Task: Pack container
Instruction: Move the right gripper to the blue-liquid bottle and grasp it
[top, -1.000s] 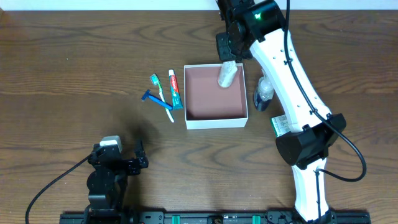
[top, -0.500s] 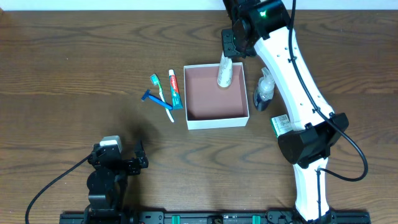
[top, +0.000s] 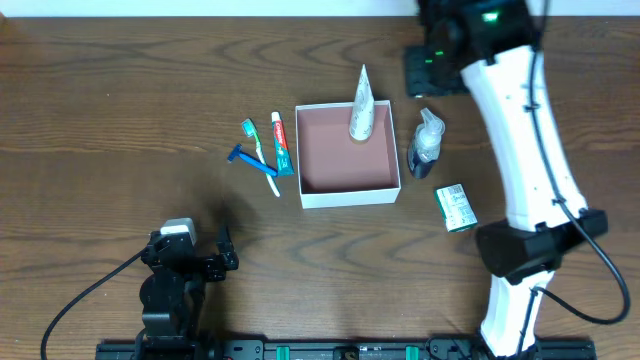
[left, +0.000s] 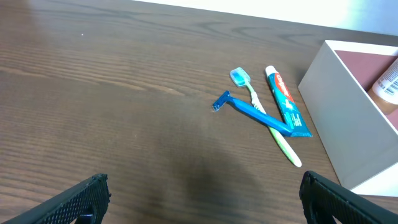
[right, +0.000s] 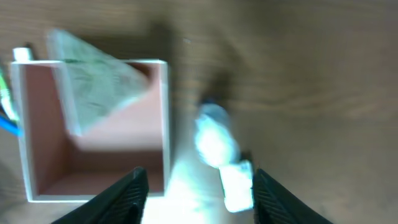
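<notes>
A tube (top: 360, 112) leans inside the box (top: 348, 195) at centre frame; left fingers (left: 84, 200) and right fingers (right: 129, 194) are spread.

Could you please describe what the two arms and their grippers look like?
The right arm has smooth white links, black joints, a green light near the wrist and a black cable alongside. The left arm is black with a pale cap and a trailing black cable. The left gripper and right gripper have black fingers.
</notes>
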